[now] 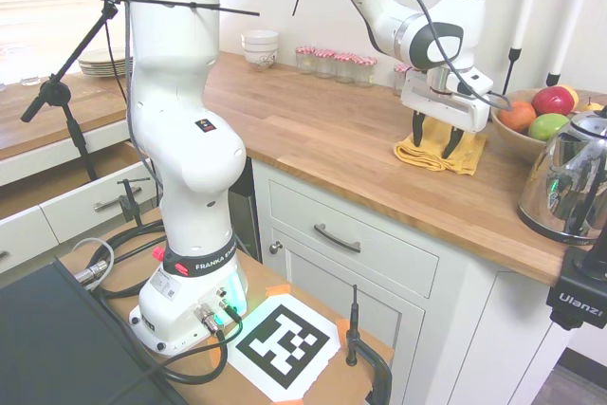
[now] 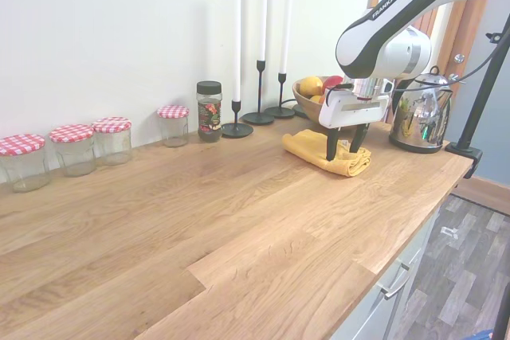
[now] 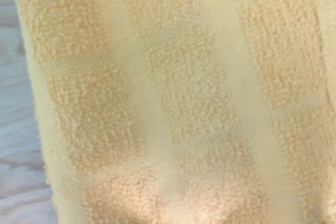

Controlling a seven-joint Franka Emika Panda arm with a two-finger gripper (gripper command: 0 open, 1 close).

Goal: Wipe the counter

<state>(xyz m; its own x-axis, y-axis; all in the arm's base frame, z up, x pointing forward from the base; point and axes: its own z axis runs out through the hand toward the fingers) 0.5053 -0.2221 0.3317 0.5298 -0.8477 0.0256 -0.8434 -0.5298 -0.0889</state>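
Observation:
The counter (image 1: 322,130) is a long honey-brown wooden top over white cabinets, also seen in the second exterior view (image 2: 199,220). A folded yellow cloth (image 1: 467,156) lies on it near the fruit bowl. My gripper (image 1: 435,139) stands upright over the cloth, open, with both fingertips down on the fabric. The second exterior view shows the gripper (image 2: 343,147) the same way, its dark fingers pressing into the cloth (image 2: 307,145). Yellow terry cloth (image 3: 173,98) fills the wrist view, with a strip of wood at one edge.
A bowl of fruit (image 1: 531,116) and a shiny kettle (image 1: 569,182) stand close beyond the cloth. Candle holders (image 2: 259,85), a spice jar (image 2: 209,111) and checked-lid jars (image 2: 72,149) line the wall. Stacked white bowls (image 1: 260,47) sit at the far end.

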